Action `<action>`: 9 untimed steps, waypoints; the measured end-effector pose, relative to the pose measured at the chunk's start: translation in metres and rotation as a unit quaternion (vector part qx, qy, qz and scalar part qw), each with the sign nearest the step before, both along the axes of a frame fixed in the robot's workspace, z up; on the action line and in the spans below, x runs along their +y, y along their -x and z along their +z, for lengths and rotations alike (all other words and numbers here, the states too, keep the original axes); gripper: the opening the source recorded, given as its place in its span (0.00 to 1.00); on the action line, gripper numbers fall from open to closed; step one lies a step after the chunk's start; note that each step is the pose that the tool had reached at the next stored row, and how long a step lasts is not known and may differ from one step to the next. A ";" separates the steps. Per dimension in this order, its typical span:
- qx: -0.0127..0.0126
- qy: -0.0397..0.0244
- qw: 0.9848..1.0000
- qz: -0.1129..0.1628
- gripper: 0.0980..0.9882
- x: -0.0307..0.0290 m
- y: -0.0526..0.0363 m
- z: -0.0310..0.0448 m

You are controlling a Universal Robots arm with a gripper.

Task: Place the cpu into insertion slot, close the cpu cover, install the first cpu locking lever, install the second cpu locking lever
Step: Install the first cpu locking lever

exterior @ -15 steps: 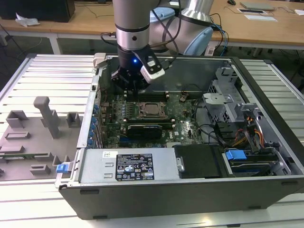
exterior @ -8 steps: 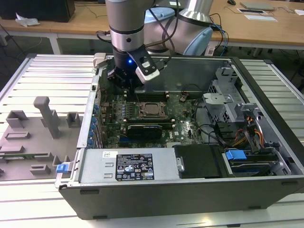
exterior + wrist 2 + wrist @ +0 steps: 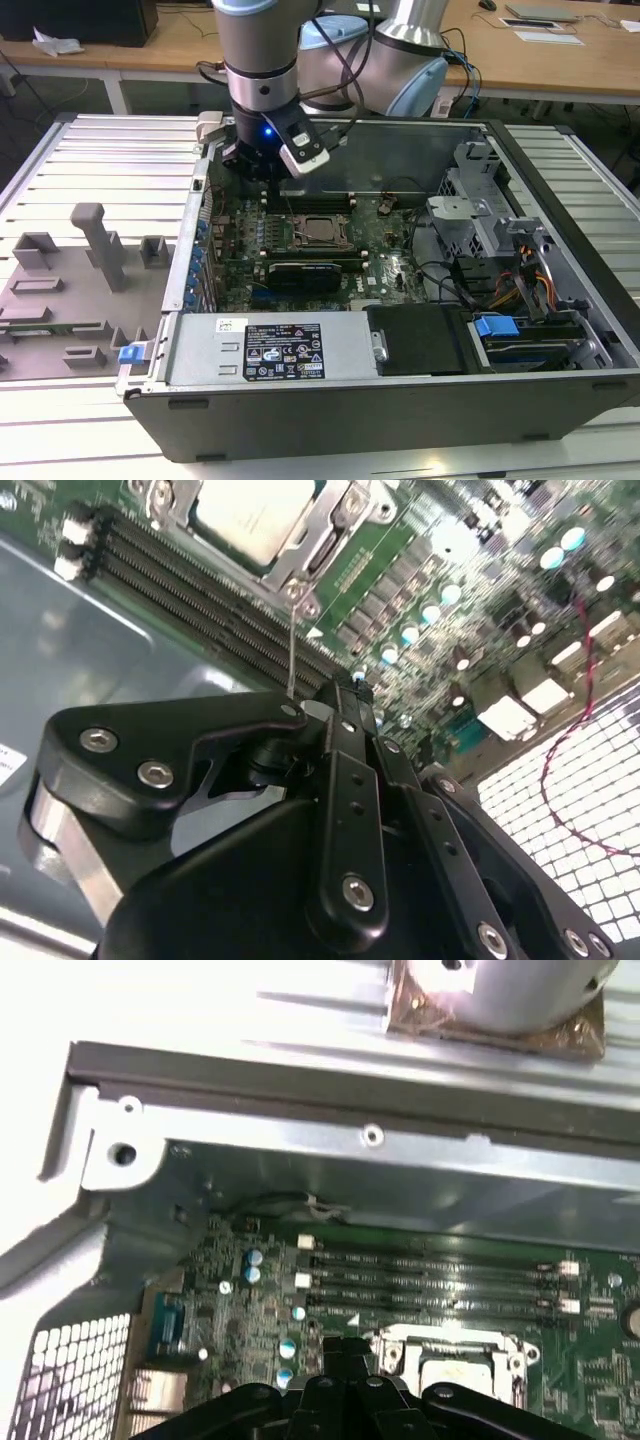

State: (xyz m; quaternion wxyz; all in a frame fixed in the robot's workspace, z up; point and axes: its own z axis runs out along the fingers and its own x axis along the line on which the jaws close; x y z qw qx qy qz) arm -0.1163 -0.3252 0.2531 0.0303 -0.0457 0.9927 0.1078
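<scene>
The cpu (image 3: 320,229) lies in the insertion slot on the motherboard, its pale metal top (image 3: 255,510) showing through the window of the cpu cover (image 3: 325,545), which lies flat over it. The slot itself is hidden beneath them. A thin wire locking lever (image 3: 291,640) runs from the socket's corner toward my fingertips; I cannot tell whether it touches them. My gripper (image 3: 262,170) hangs over the board beside the socket, toward the exterior view's left. Its black fingers (image 3: 345,730) are pressed together. In the first wrist view the gripper (image 3: 340,1348) is just short of the cover (image 3: 395,1345).
Long memory slots (image 3: 440,1280) run between the socket and the case's back wall (image 3: 300,1080). A black graphics card (image 3: 305,272) lies in front of the socket, with the power supply (image 3: 270,350) nearer. Drive cage (image 3: 480,215) and cables are at the exterior view's right, a grey fixture (image 3: 90,250) at its left.
</scene>
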 end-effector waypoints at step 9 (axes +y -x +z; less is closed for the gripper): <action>0.000 -0.017 1.000 0.000 0.01 0.0000 -0.0031 -0.0002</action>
